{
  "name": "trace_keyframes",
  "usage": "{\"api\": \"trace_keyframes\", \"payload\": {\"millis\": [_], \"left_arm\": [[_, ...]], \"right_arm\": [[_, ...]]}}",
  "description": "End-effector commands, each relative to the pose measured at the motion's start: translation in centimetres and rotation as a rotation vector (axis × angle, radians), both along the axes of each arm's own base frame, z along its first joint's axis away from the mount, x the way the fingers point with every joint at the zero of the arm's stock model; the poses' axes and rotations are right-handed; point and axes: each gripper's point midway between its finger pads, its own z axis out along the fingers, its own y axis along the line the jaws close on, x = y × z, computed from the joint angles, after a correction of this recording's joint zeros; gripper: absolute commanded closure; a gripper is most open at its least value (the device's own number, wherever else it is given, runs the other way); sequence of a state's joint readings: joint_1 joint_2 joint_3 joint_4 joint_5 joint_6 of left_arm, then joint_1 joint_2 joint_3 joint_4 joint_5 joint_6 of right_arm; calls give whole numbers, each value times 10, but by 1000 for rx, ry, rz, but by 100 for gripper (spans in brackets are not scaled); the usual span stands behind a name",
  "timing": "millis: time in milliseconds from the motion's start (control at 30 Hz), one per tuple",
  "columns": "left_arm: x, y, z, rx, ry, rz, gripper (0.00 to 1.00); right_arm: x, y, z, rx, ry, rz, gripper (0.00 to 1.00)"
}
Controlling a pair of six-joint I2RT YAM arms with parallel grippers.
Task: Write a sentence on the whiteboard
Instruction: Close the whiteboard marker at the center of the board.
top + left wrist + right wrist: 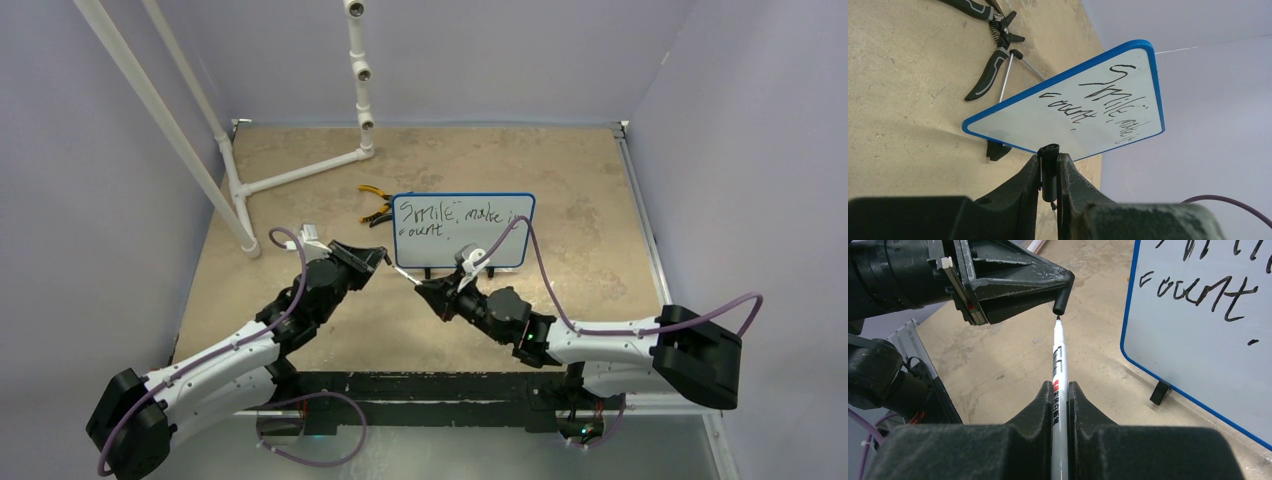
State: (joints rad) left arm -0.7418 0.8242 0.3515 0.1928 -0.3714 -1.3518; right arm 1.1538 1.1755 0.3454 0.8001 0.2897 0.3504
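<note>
The whiteboard [455, 238] stands upright on black feet at mid-table, blue-framed. On it is the sentence [452, 213] in two black handwritten lines, also readable in the left wrist view as the sentence [1108, 97] on the whiteboard [1048, 125]. My left gripper [1050, 157] is shut on a small black marker cap [1050, 172]. My right gripper [1061, 386] is shut on a white marker [1059, 362], tip pointing away. The marker's tip sits right at the mouth of the cap [1061, 301], in front of the board's lower left corner [1148, 360].
Pliers [375, 205] with yellow and black handles lie behind the board's left end, also in the left wrist view as pliers [990, 55]. A white pipe frame [300, 175] stands at the back left. Walls close three sides.
</note>
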Motion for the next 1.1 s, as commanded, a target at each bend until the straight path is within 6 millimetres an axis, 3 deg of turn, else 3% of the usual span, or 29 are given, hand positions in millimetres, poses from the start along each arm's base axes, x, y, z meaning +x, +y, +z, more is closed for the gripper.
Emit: {"api": "trace_keyframes", "payload": {"millis": [0, 1067], "left_arm": [[3, -3, 26, -50, -40, 7, 100], [3, -12, 25, -70, -34, -28, 100]], "right_arm": [[3, 5, 17, 31, -28, -11, 100], [7, 5, 20, 34, -31, -33, 100]]}}
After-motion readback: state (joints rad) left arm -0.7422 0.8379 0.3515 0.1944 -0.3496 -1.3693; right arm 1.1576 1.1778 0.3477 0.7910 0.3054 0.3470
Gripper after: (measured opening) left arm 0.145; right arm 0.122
